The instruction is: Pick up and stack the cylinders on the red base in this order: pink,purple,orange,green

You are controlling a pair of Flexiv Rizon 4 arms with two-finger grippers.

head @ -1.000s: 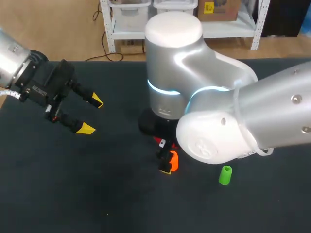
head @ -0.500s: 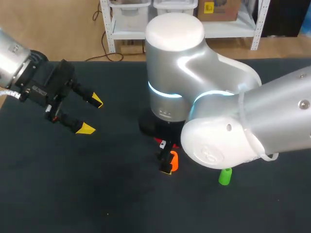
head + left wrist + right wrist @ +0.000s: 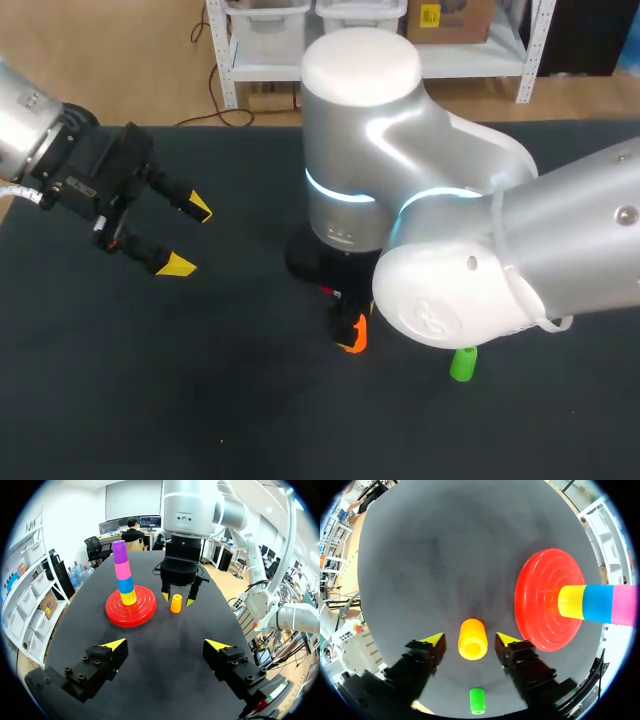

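The right gripper [image 3: 470,640] stands spread over the orange cylinder [image 3: 472,639], a yellow tip on either side with a gap showing at each, so it brackets the piece without pinching it. That fits the order; pink [image 3: 122,570] and purple [image 3: 119,551] already sit on the red base [image 3: 114,616], above a yellow piece [image 3: 129,598] and a blue piece [image 3: 125,585], which makes orange the next to lift. The green cylinder [image 3: 463,362] stands upright to the right of it and nearer, probably kept for last. The left gripper [image 3: 190,237] hangs spread and empty over the table's left, well apart, likely to keep clear. The head view hides the base behind the right arm; the left wrist view shows the whole pile; both wrist views show the gaps beside orange.
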